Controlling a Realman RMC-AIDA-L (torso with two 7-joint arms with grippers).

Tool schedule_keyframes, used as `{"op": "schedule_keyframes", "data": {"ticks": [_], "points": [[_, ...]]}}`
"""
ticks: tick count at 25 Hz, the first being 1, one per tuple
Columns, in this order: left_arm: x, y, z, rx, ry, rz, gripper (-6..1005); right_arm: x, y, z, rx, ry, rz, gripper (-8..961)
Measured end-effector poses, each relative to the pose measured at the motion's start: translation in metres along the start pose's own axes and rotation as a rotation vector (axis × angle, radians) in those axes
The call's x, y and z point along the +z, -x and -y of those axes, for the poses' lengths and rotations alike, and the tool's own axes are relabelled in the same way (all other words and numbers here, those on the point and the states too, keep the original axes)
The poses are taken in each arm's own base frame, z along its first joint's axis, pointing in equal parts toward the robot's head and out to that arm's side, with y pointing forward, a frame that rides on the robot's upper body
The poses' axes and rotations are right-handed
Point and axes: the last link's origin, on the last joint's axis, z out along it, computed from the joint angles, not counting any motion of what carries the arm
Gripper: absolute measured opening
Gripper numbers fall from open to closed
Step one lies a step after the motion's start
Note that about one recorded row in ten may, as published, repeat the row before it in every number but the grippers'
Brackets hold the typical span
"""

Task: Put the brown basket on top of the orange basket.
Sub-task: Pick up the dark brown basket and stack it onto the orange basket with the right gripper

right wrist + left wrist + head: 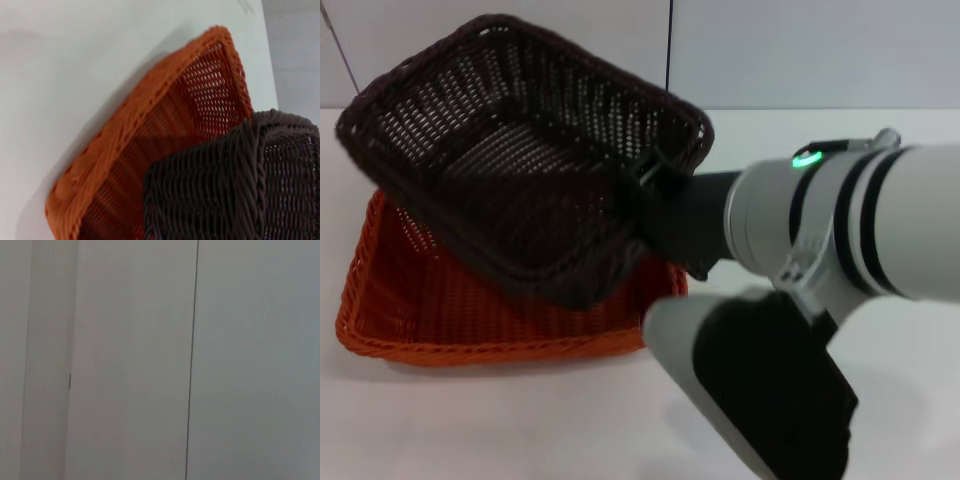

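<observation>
The brown basket point(510, 150) hangs tilted in the air, its far-left corner raised and its low near edge dipping into the orange basket point(430, 300). The orange basket lies flat on the white table, partly hidden under the brown one. My right gripper point(655, 180) is shut on the brown basket's right rim and carries it. The right wrist view shows the brown basket point(220, 185) overlapping a corner of the orange basket point(145, 140). My left gripper is out of view; the left wrist view shows only a wall.
The white table point(470, 420) has bare room in front of the baskets and to their right. A pale wall point(770, 50) stands right behind the table. My right arm point(860, 220) fills the right side of the head view.
</observation>
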Motion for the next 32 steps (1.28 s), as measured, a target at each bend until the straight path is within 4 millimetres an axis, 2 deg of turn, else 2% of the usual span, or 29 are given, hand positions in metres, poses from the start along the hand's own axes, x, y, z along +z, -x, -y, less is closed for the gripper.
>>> {"op": "schedule_keyframes", "data": {"ticks": [16,32], "points": [[0.000,0.005,0.002,-0.008,-0.014,0.034,772,-0.001,0.000,-0.024,-0.135,-0.060,0.030,186],[0.000,0.007,0.001,-0.032,-0.008,0.050,772,-0.007,-0.008,-0.032,-0.212,-0.076,0.069,187]]}}
